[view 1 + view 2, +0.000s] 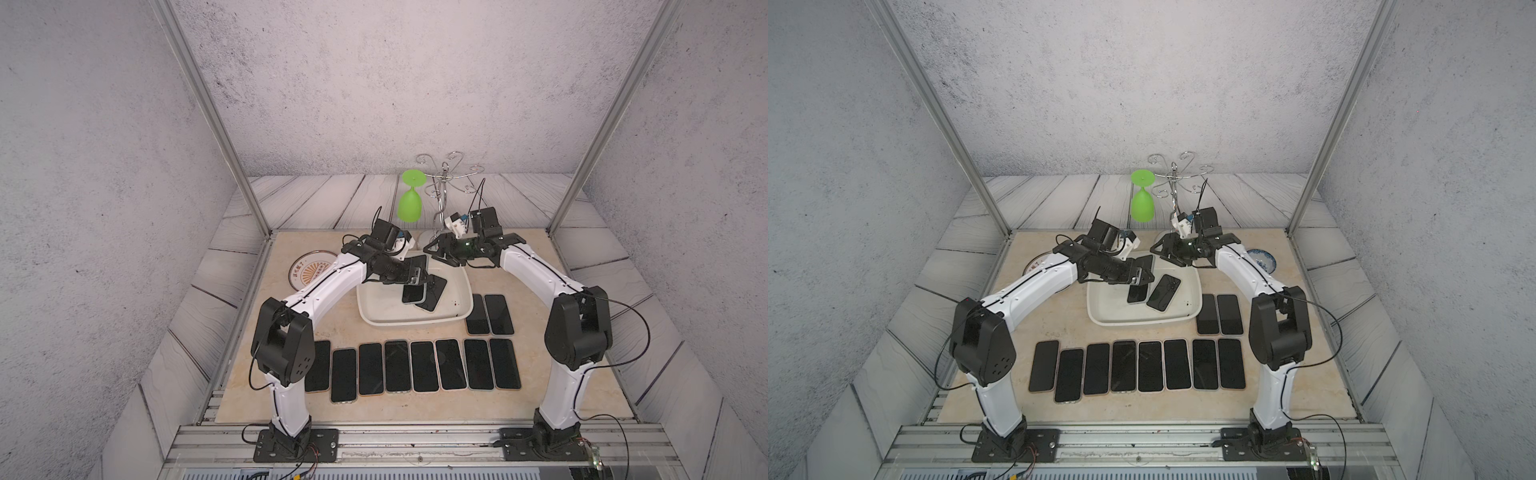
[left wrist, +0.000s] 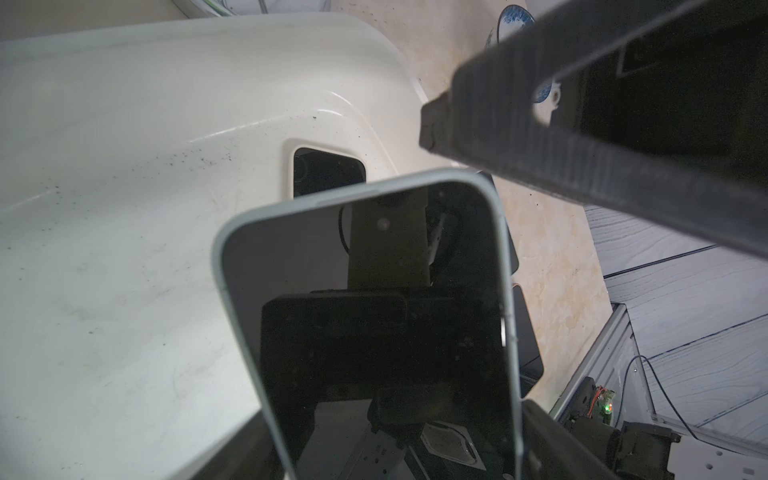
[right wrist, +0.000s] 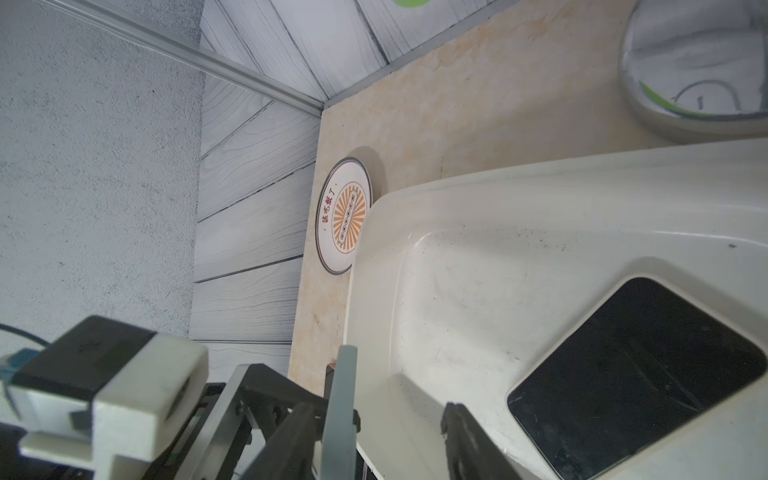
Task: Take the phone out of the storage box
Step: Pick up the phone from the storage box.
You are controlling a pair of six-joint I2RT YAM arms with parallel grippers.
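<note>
The left gripper (image 1: 415, 276) clamps a pale-blue-edged black slab phone (image 1: 412, 294) across its width, raised over the shallow white plastic storage box (image 1: 409, 322); its long axis crosses the jaws, near end dipping above a second black phone (image 1: 434, 297) beside the tool; the right gripper (image 1: 438, 253), jaws apart and empty, hovers beyond; bare beige tabletop (image 1: 332, 332) lies leftward.

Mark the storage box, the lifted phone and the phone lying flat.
storage box (image 1: 1111, 301): in a top view, bare floor.
lifted phone (image 2: 374, 332): left wrist view, screen.
lying phone (image 1: 1163, 292): in a top view, screen middle.
</note>
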